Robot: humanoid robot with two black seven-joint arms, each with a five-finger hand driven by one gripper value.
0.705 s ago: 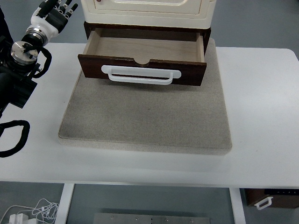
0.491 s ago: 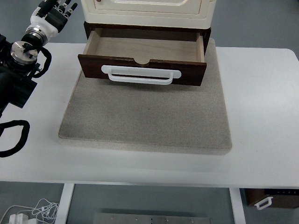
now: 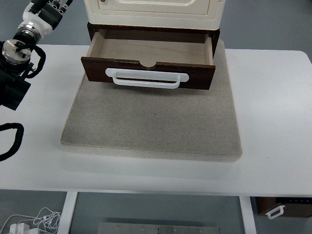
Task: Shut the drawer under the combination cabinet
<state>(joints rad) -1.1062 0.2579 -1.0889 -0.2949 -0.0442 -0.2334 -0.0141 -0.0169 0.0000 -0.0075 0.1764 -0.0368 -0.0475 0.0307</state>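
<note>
A dark brown wooden drawer stands pulled out from under the cream cabinet, toward the table's near edge. Its pale inside holds nothing. A white bar handle runs across its front panel. Cabinet and drawer rest on a grey mat. My left hand is raised at the top left corner, well left of the drawer and touching nothing; the picture's top edge cuts it off. The right arm is out of view.
The black left forearm hangs over the table's left part, and a black cable loop lies at the left edge. The white table extends right of the mat. Below the table, a small brown box and white cables.
My left arm has drawn up and to the left, so more of the hand is now cut off by the top edge. The drawer has not moved.
</note>
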